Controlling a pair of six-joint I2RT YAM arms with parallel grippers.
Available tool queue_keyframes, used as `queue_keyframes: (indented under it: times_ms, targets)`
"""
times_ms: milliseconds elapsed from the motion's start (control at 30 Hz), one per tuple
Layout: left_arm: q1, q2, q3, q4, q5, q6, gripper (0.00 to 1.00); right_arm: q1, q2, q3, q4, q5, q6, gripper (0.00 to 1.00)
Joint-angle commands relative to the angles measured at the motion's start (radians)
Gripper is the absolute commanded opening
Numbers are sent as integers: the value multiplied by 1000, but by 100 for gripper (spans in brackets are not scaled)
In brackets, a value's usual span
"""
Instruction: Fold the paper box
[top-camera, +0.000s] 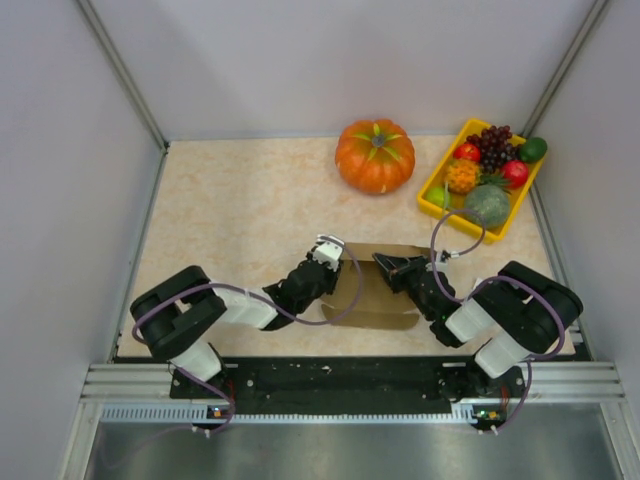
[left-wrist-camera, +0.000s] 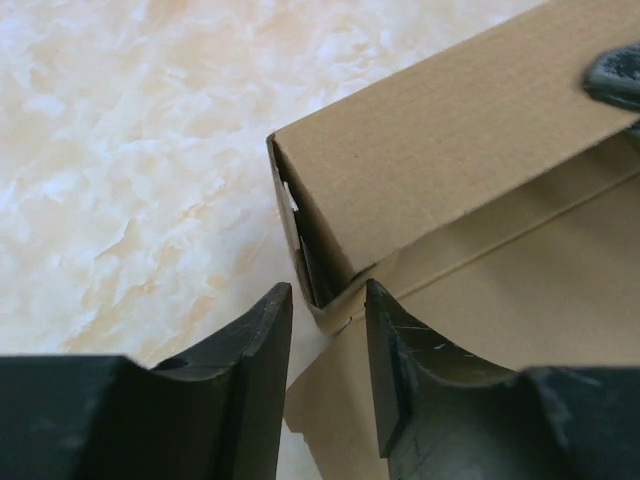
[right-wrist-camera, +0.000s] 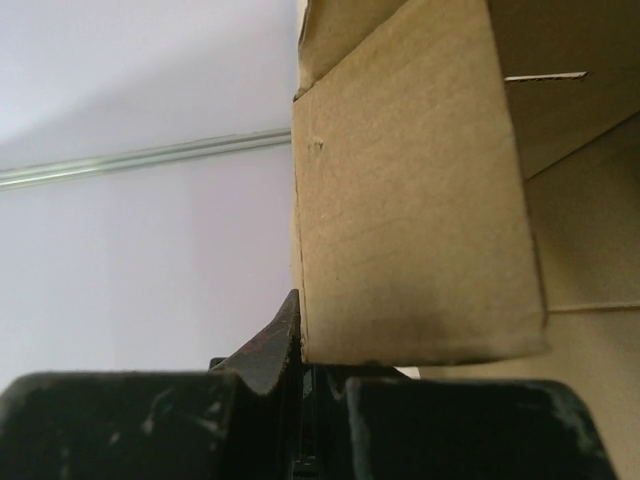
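At the paper box (top-camera: 380, 300), your left gripper (left-wrist-camera: 326, 292) straddles the 9 o'clock corner, jaws narrowly parted; your right gripper (right-wrist-camera: 300, 350) pinches the 12 o'clock flap in its jaws.

**Top external:** fixed high above the near edge and looking steeply down. It stands far enough off to take in the whole table (top-camera: 230, 200), with the pumpkin (top-camera: 375, 155) and fruit tray (top-camera: 437, 178) at the far side.

**Left wrist:** mounted behind the left gripper (left-wrist-camera: 328, 290), very near, tilted down onto one corner of the paper box (left-wrist-camera: 450, 150) and the tabletop.

**Right wrist:** mounted behind the right gripper (right-wrist-camera: 315, 365), nearer still, facing roughly level along a cardboard panel toward a pale wall (right-wrist-camera: 140, 250).

**Shared by all three:** the paper box.
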Motion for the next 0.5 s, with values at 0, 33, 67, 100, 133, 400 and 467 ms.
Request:
queue_keyframes:
  times_ms: [0,33,67,100,133,400,467]
  targets:
    - [-8,42,50,86,-144,-10,45,0,-1,15,63,-24,0,0]
    - [-10,46,56,92,-163,-16,47,2,-7,16,57,-23,5,0]
    - [-11,54,60,96,-172,-21,48,2,-11,16,48,-23,10,0]
    - [-14,60,63,102,-209,-25,48,3,-17,18,30,-21,13,0]
    - [-17,66,74,107,-226,-31,47,4,-24,21,17,-18,17,0]
    - [-83,218,178,106,-528,-90,11,40,-25,54,-47,11,91,0]
    - [-97,253,237,45,-626,-158,0,46,-30,65,-101,23,122,0]
